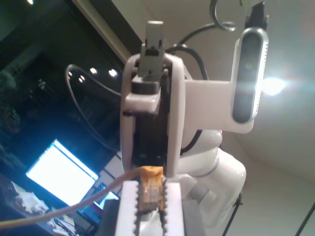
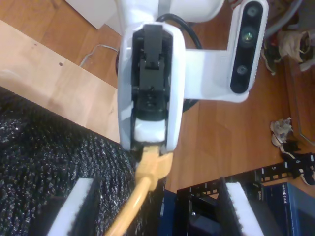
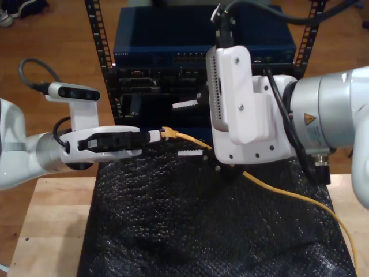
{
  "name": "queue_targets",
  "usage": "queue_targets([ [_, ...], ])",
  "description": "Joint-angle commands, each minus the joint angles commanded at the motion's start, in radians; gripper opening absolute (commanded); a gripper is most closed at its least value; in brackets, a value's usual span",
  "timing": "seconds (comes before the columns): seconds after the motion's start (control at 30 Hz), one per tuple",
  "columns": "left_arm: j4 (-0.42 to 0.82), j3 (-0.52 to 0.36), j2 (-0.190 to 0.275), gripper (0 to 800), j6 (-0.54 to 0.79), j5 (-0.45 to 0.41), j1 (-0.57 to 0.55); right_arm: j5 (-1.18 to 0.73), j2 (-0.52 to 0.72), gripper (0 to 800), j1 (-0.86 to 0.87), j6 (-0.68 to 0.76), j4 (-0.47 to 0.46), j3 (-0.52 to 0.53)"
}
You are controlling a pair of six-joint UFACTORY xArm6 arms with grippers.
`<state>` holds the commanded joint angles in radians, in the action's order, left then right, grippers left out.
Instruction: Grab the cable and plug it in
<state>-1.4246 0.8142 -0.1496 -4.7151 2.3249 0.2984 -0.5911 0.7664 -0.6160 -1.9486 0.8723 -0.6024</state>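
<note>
**A:** Where is the cable (image 3: 277, 187) right now?

**B:** Its plug end is clamped in my first end effector (image 1: 150, 196), the one on the exterior view's left (image 3: 158, 134). The serrated pads are closed narrow on the plug, just ahead of the yellow boot. From there the cable runs toward the exterior view's right and drapes down across the black padded surface (image 3: 173, 231).

**A:** And the other one?

**B:** My second end effector (image 3: 189, 130) is spread wide and holds nothing. Its two white fingers (image 2: 74, 209) straddle the line of the cable (image 2: 142, 191) just beside the boot.

**A:** So what does the next move turn on?

**B:** On the axis, I'd say. The plug end lies roughly level and runs along the front of the rack (image 3: 98, 52) rather than pointing into it (the ports are on the blue switch (image 3: 202, 40) behind). My first end effector has the plug, while my second is the one placed to take the cable behind the boot. I can't make out the clear tip or which way its latch faces.
</note>
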Motion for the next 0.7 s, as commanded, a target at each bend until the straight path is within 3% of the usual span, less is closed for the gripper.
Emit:
queue_targets([
  [0.2,-0.003,0.000,-0.006,26,-0.002,0.000,0.002,0.002,0.000,551,-0.005,0.002,0.000,0.002],
  [0.33,-0.003,-0.003,-0.006,26,-0.002,0.000,0.002,0.002,0.000,467,-0.012,0.003,0.000,0.002],
  [0.7,-0.003,-0.006,-0.005,29,-0.002,-0.003,0.002,0.005,-0.002,346,-0.012,0.005,0.000,0.003],
])
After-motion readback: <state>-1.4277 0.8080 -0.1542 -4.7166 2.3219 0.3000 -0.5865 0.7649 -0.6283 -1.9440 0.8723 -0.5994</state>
